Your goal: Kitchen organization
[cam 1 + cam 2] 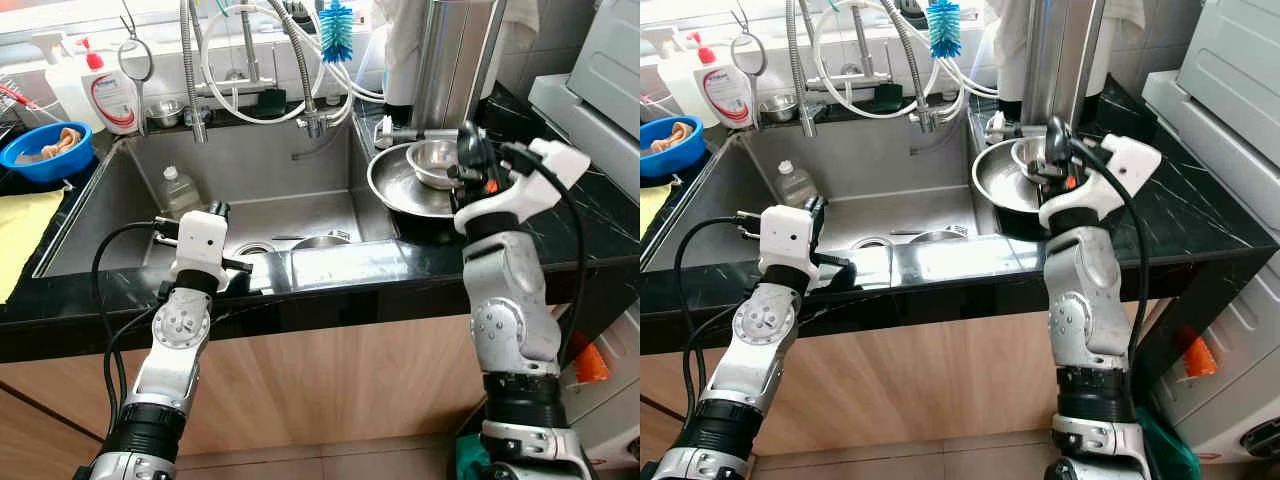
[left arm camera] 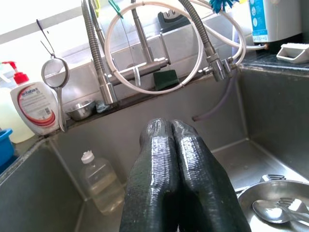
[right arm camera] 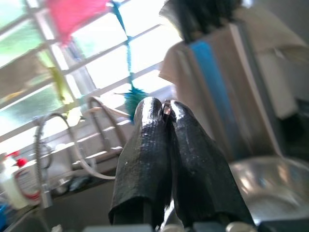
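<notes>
Two metal bowls (image 1: 432, 163) sit stacked on the tabletop (image 1: 560, 235) at three o'clock from the sink (image 1: 300, 215). One bottle (image 1: 178, 190) stands inside. Left tool (image 2: 181, 159) pinched closed, holding nothing; right tool (image 3: 166, 145) closed on a thin metal utensil

Two silver arms, cast-metal look, round joint discs with small screws. Left arm (image 1: 178, 330) at lower left of frame: white boxy wrist block, black collar beneath, ribbed black cuff near bottom edge, thin black cables looping alongside. Right arm (image 1: 512, 300) at right: bulkier silver shell, white wrist housing, small orange mark by black fingers (image 1: 472, 150), thick black cable arcing over. Fingers (image 2: 181, 188) glossy black, textured, long.
</notes>
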Motion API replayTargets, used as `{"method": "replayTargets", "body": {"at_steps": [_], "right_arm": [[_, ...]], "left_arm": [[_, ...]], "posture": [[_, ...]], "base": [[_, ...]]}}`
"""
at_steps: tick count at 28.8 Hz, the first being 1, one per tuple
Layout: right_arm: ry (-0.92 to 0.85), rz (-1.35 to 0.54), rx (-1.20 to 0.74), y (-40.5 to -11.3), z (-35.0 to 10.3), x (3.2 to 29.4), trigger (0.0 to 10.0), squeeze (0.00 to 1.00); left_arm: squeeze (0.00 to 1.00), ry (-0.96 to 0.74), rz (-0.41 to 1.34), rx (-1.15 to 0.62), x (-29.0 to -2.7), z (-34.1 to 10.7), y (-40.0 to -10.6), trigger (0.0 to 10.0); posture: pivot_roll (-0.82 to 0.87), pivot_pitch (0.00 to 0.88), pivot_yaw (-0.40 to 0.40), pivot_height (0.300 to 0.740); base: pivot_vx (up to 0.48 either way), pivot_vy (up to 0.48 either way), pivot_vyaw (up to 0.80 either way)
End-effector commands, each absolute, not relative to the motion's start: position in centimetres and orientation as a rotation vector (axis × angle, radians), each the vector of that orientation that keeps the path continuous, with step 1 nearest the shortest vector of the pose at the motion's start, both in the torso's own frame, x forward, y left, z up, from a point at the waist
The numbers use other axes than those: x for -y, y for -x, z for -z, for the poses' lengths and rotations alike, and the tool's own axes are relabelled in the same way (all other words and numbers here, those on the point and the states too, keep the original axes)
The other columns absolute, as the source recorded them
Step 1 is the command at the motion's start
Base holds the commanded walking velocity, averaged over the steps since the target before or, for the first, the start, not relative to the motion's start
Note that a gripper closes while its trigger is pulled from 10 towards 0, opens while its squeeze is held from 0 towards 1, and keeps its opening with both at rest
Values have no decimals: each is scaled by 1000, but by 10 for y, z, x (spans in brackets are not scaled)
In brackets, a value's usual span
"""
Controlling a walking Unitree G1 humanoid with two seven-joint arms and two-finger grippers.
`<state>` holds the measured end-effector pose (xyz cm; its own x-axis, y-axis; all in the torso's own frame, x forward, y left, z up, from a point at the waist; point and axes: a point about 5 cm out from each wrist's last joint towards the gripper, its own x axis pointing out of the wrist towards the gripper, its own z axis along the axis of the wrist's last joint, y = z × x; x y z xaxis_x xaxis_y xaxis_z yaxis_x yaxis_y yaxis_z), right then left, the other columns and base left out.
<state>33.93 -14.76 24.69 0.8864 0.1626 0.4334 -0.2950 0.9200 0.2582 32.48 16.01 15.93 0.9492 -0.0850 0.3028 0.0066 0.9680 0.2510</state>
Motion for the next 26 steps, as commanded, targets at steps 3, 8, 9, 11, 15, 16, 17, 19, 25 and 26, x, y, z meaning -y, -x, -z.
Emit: {"method": "replayTargets", "body": {"at_steps": [3,8,9,11,15,16,17,19,25,26], "right_arm": [[-175,-433,366,-343,-252,124,10000,0],[8,-456,216,-358,-232,119,10000,0],[25,-474,186,-361,-229,118,10000,0],[47,-500,162,-363,-226,117,10000,0],[56,-556,144,-367,-224,112,10000,0],[59,-560,142,-368,-224,111,10000,0],[65,-568,132,-369,-222,110,10000,0],[75,-582,102,-372,-217,109,10000,0],[76,-577,-12,-378,-197,112,10000,0],[79,-575,-14,-378,-197,112,10000,0]], "left_arm": [[0,-256,26,341,-163,-165,-327,10000],[0,-254,22,339,-164,-164,-327,10000],[0,-254,21,339,-164,-164,-327,10000],[0,-253,20,339,-163,-164,-327,10000],[0,-253,16,337,-164,-163,-326,10000],[0,-253,15,337,-164,-163,-326,10000],[0,-253,15,337,-164,-163,-326,10000],[0,-252,14,336,-164,-162,-326,10000],[0,-249,17,330,-164,-161,-325,10000],[0,-249,17,329,-164,-161,-325,10000]], "posture": [[-208,0,48,731],[-211,0,43,731],[-209,0,42,731],[-208,0,39,731],[-208,0,36,731],[-208,0,36,731],[-206,0,36,731],[-203,0,34,731],[-201,0,32,731],[-201,0,32,731]], "base": [[0,0,0],[0,0,0],[0,0,0],[0,0,0],[0,0,0],[0,0,0],[0,0,0],[0,0,0],[0,0,0],[0,0,0]]}}
